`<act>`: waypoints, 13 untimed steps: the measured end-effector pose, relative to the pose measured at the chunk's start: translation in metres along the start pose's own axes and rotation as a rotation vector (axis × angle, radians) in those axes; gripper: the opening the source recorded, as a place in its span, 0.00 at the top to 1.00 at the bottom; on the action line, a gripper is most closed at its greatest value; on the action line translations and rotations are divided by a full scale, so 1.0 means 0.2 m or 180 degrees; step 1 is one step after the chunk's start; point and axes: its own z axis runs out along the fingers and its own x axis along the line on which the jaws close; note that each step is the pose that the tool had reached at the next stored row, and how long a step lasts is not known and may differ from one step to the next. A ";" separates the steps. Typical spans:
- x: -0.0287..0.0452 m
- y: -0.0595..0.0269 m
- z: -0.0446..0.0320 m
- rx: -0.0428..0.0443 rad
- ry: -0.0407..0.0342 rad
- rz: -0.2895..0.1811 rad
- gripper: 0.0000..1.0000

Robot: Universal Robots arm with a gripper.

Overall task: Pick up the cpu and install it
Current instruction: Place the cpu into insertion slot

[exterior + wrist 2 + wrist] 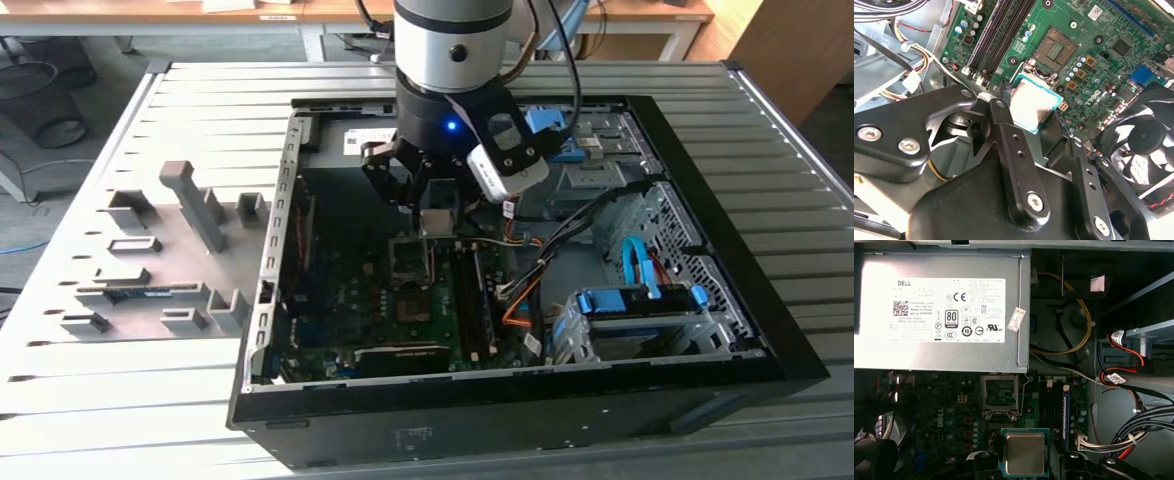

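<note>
The cpu [1025, 453] is a small square chip with a pale silvery top and a teal rim; it also shows in the second wrist view [1030, 100]. My gripper [1025, 462] [1033, 109] is shut on it, one black finger against each opposite edge. It hangs above the motherboard inside the open computer case. The black socket [1000, 396] [1056, 48] with its metal frame lies open and bare, a short way from the chip. In the exterior view my gripper [435, 215] hovers over the board, just above the socket [412, 262].
A grey power-supply box [939, 310] fills one end of the case. Memory slots [998, 30] run beside the socket. A black fan [1141, 150] sits close to the fingers. Cable bundles [1134, 435] and a blue-latched drive cage [641, 320] crowd the exterior view's right. Grey fixtures [160, 260] stand outside the case.
</note>
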 end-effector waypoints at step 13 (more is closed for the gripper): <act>0.000 0.000 0.028 0.0000 0.0000 0.0000 0.53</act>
